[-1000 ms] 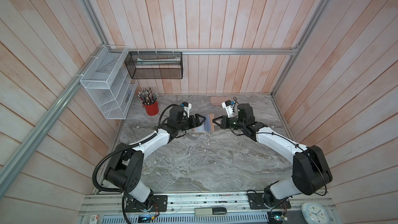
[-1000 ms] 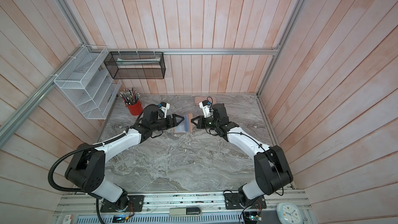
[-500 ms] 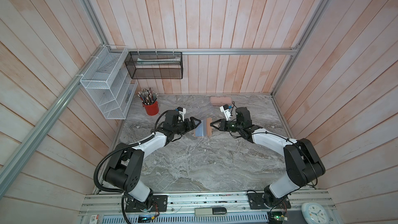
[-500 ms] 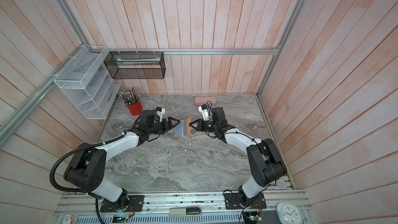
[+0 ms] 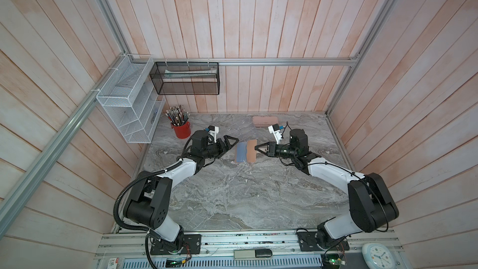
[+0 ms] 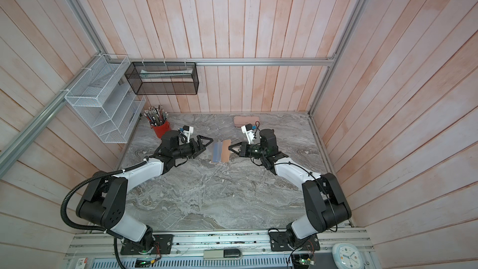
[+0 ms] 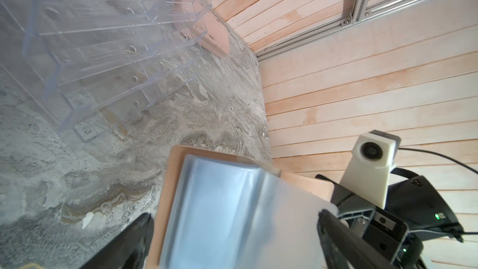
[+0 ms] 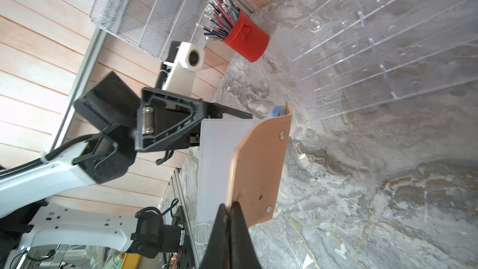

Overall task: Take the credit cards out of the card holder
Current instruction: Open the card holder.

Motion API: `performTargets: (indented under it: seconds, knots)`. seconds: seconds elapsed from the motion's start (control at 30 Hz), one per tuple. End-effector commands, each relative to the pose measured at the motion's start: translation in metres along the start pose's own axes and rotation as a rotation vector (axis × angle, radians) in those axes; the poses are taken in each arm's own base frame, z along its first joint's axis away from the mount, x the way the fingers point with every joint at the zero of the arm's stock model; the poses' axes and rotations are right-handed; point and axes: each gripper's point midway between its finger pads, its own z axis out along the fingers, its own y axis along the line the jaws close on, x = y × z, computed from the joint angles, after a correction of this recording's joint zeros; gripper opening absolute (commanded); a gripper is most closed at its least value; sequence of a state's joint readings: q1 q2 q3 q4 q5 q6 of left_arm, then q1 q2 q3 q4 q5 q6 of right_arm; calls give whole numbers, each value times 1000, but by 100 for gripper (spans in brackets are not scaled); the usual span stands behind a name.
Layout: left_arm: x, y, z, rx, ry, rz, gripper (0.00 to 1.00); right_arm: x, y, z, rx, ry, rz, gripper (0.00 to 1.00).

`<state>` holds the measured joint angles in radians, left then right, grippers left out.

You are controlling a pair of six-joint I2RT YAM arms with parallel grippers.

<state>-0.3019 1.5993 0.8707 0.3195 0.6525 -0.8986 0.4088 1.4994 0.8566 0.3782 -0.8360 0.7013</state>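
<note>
Over the middle of the grey marbled bench [image 5: 232, 197], the small tan-pink leather card holder [image 5: 247, 151] is held open: its tan flap [image 8: 258, 166] is pinched in the closed right hand [image 8: 229, 209], while the left hand [image 5: 232, 145] is spread wide and empty just beside the pale blue-grey sleeves [image 7: 214, 203]. No credit cards are seen; opening is judged the step in hand, and a pinch on a card edge is called for next. No writing is legible.

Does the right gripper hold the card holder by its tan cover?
Yes, in the right wrist view the right gripper is shut on the edge of the tan cover of the card holder.
</note>
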Motion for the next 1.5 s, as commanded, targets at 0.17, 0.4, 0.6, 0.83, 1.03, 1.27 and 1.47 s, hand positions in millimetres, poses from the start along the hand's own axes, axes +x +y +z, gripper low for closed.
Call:
performTargets:
  seconds: [0.17,0.4,0.6,0.83,1.03,1.27,1.47]
  knots:
    - [-7,-12,-7,228,22,24,100,-14,44,-15,-132,-35,-90,0]
    - [0,-31,-8,317,58,78,94,-19,53,-17,-164,-43,-110,0]
    - [20,-45,-1,360,117,106,84,-21,52,-15,-176,-46,-106,0]
    - [24,-50,-5,371,112,115,74,-25,47,-13,-175,-47,-100,0]
    - [26,-55,-10,385,115,130,64,-27,42,-11,-175,-42,-92,0]
    - [26,-62,-15,388,110,153,49,-29,40,-9,-179,-37,-90,0]
    - [26,-67,-17,381,114,164,31,-30,34,-4,-165,-24,-90,0]
